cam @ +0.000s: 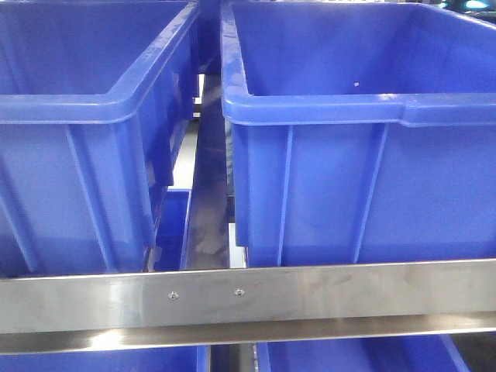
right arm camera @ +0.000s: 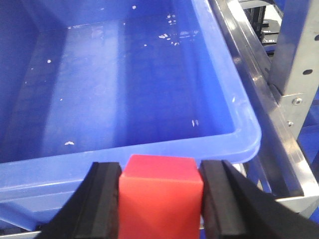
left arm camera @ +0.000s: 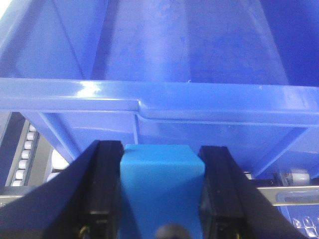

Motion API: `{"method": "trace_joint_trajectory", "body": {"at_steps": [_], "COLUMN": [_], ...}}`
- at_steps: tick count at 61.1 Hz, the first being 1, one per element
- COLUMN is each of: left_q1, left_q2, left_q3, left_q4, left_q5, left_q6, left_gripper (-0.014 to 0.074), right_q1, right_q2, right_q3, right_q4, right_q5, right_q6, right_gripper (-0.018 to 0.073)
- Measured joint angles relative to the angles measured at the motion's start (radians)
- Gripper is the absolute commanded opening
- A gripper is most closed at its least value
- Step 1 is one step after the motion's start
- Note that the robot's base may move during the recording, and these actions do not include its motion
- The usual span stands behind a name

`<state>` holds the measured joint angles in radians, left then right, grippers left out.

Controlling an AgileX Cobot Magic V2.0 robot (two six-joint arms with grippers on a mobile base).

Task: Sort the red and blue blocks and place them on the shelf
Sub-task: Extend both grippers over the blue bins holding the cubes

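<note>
Between the left gripper's [left arm camera: 162, 153] jaws, the blue block [left arm camera: 162, 191] is pinched on both sides. Just beyond it runs the rim of a blue bin [left arm camera: 159, 102], with white rollers [left arm camera: 22, 160] at lower left. The right gripper [right arm camera: 160, 172] clamps the red block [right arm camera: 160, 201] likewise, at the near rim of a second bin [right arm camera: 149, 144] on the shelf [right arm camera: 299, 64].

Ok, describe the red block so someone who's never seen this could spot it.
Find the big blue bin on the steel shelf. Just before its near rim, the right pincer clamps the red block. It is the only red thing; the other block is blue.
</note>
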<state>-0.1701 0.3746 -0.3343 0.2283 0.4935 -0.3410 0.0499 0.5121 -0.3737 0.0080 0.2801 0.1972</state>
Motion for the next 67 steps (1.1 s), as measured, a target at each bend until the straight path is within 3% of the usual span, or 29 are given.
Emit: {"method": "trace_joint_trajectory", "body": {"at_steps": [67], "left_q1": [0.000], "left_q2": [0.000], "left_q3": [0.000], "left_q4": [0.000], "left_q5": [0.000], "left_q6": [0.000], "left_gripper": [0.0123], "right_q1": [0.000], "right_q2": [0.000], "right_q3": [0.000], "right_q4": [0.000], "right_q5": [0.000], "right_q6": [0.000], "right_gripper": [0.0056]}}
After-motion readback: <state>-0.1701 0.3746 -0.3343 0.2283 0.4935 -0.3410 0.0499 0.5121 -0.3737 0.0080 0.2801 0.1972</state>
